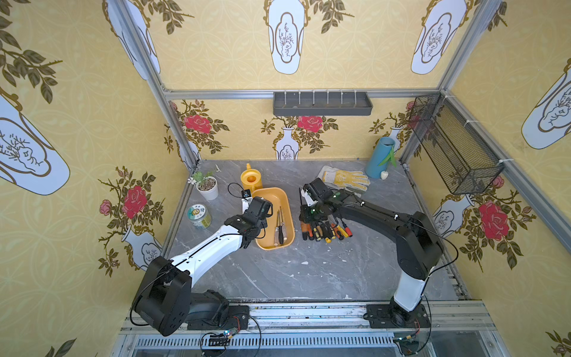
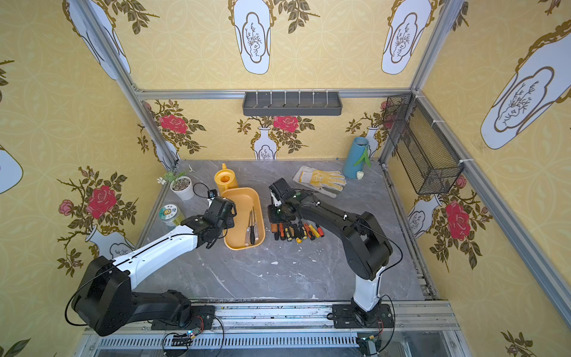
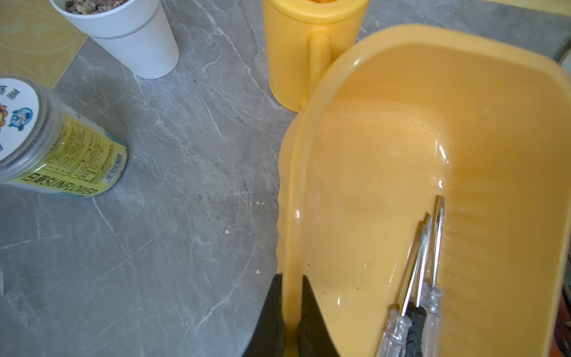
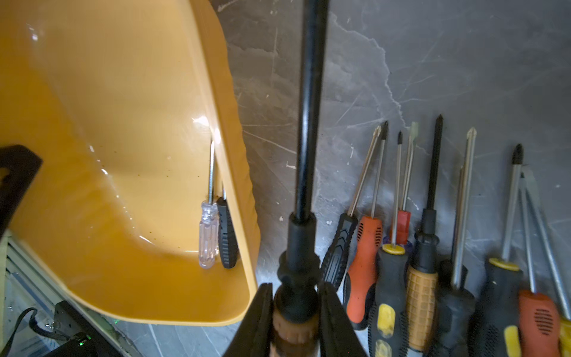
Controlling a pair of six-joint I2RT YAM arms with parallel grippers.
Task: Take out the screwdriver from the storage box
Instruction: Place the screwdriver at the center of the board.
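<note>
Yellow floral wallpaper walls in a grey marbled worktop (image 1: 309,272), and near its middle sits the box (image 1: 269,204), its long side running away from the arms. Inside it lie three screwdrivers (image 3: 417,278), two clear-handled and one black-handled, bunched along the wall nearer the right arm with handles toward the robot. The left tool (image 3: 291,278) is pinched tight on the box's opposite rim, one finger inside and one outside. Just outside the box, the right tool (image 4: 296,287) is closed on the brownish handle of a fourth screwdriver (image 4: 309,123), whose black shaft points away from the arm. Whether it touches the worktop I cannot tell. Beside it lies a row (image 4: 432,247) of many screwdrivers, handles toward the robot and tips away. This looks like the set-down of one removal, with three more to fetch. To do it well, bring the held one down parallel to the row, at its box-side end, so the handle neither rolls onto a neighbour nor bumps the box wall, and let go only once it rests flat. A firm left grip will stop the box sliding. A watering can (image 1: 251,180) stands just behind the box's far end, with a glove (image 1: 346,180), pot (image 1: 207,188) and tin (image 1: 199,216) further out.
</note>
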